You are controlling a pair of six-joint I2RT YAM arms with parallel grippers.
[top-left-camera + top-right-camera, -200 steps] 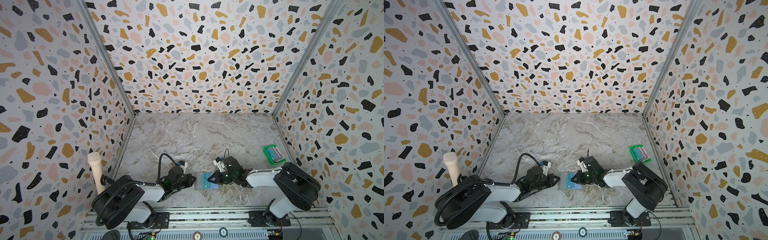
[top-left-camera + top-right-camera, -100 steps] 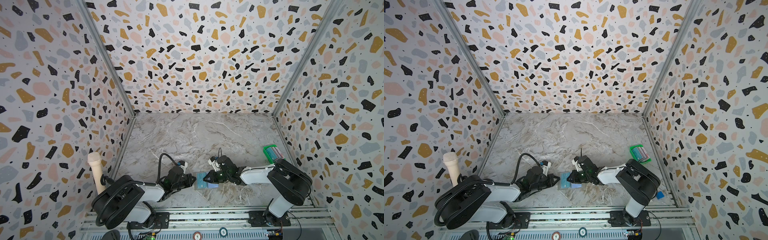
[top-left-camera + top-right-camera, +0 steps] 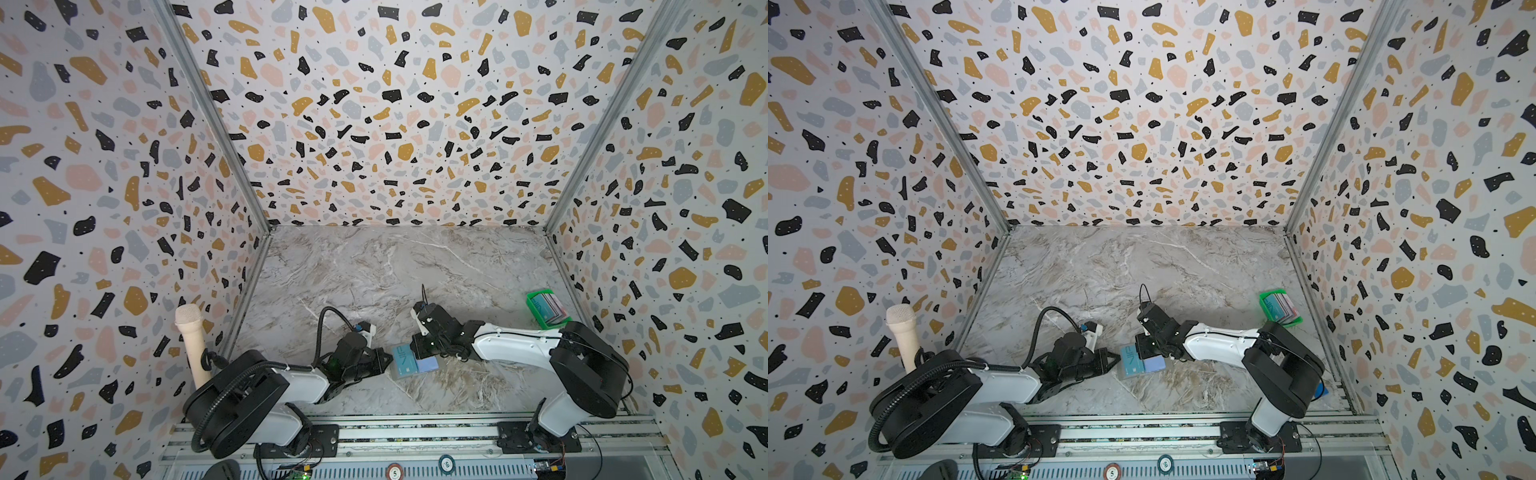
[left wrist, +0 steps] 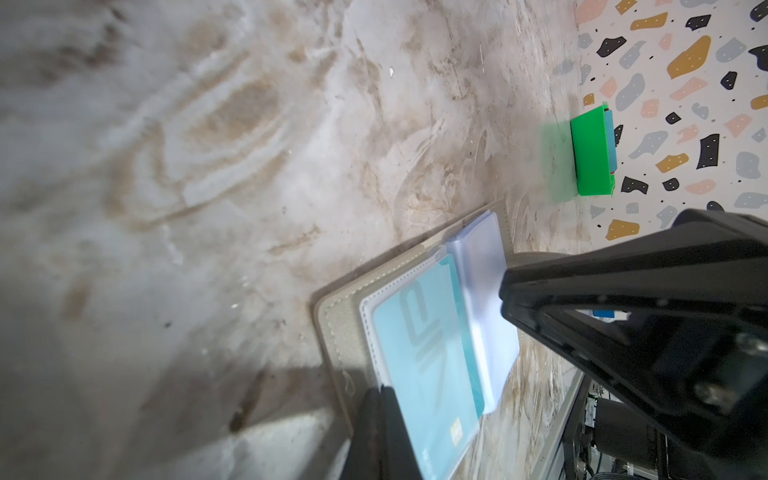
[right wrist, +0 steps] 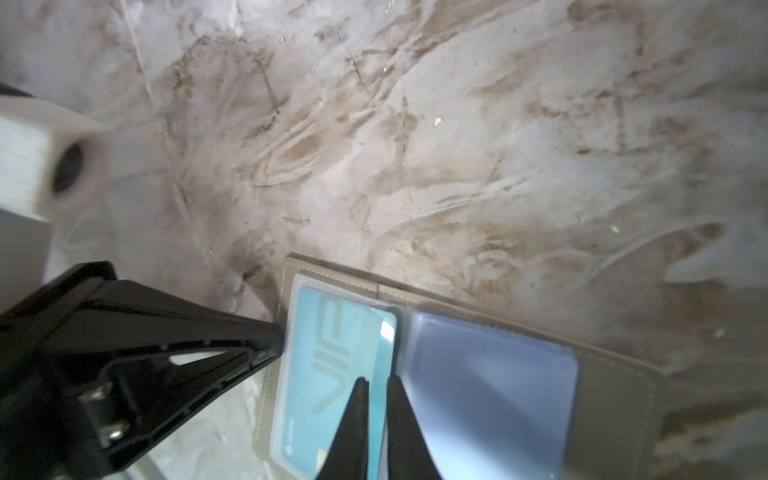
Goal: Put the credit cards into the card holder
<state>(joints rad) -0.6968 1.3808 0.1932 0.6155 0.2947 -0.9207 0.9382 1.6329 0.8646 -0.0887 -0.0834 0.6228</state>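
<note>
A: Any writing to read?
B: "VIP" on the light blue card [image 5: 328, 374], inside the left clear pocket of the open holder [image 5: 615, 399]. Also "5" on a round tag [image 3: 395, 472] at the front rail
A: Where does the holder lie?
B: On the marble table [image 3: 374, 270], near the front, with terrazzo walls [image 3: 395, 124] around. More cards [image 3: 546, 307] stand in a green tray [image 3: 533, 305] by the right wall
A: And the grippers?
B: The left gripper [image 5: 280, 336] is closed, its tip at the holder's edge. The right gripper [image 5: 376, 380] has its fingers almost together over a teal card [image 5: 382, 353]; if they pinch it, I cannot tell
</note>
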